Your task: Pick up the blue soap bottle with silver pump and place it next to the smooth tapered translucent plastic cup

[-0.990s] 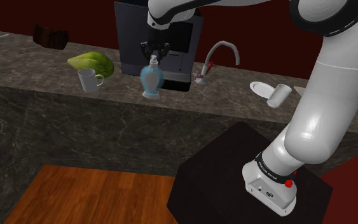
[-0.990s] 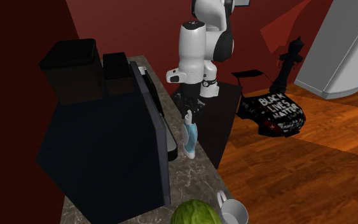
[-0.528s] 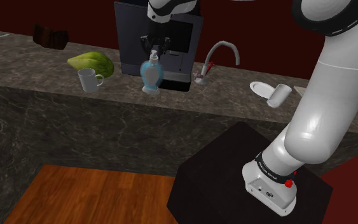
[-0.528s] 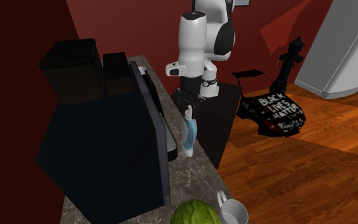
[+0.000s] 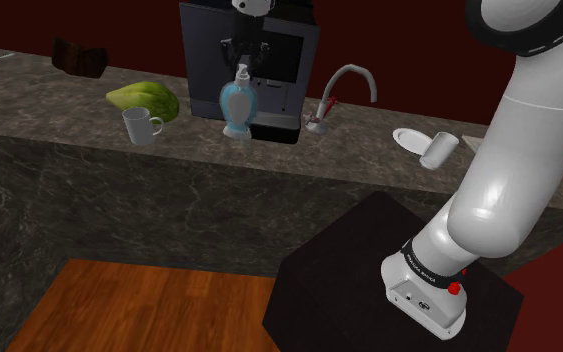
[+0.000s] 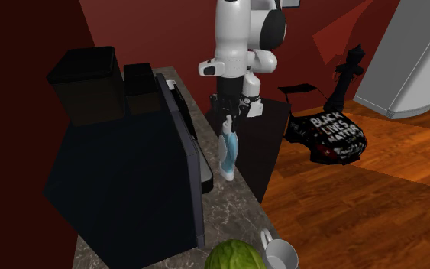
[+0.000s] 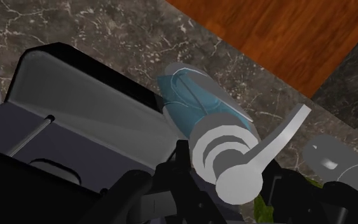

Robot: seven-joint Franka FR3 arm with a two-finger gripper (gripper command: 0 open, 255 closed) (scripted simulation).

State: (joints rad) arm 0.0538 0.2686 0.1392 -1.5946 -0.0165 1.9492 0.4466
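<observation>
The bottle [image 5: 237,105], blue with a pale grey pump, is held at the pump neck by the gripper [image 5: 244,58], whose black fingers are clenched on it from either side. In the wrist view the pump head and spout are seen between the fingers, with the blue body [image 7: 196,102] below them over the marbled counter. In the second exterior view the bottle [image 6: 229,149] is seen hanging slightly tilted under the gripper [image 6: 228,115], just in front of the dark machine [image 6: 129,176] and a little above the counter's edge. Nearest in the shoulder view, the dark stand [image 5: 369,250] is set on a wooden floor [image 5: 139,310]. Beyond it the counter [image 5: 89,125] is laid across the picture. On it a white mug [image 5: 141,126] is placed towards the shoulder view's left of the bottle, with a green leafy vegetable [image 5: 144,98] just behind the mug. Towards the shoulder view's right, well apart from the bottle, the cup [image 5: 437,149] is found just beside a white plate [image 5: 407,137]. A tap [image 5: 344,90] is fixed between bottle and cup, farther back. The machine [image 5: 289,60] is stood behind the bottle, against a red wall [image 5: 419,50].
</observation>
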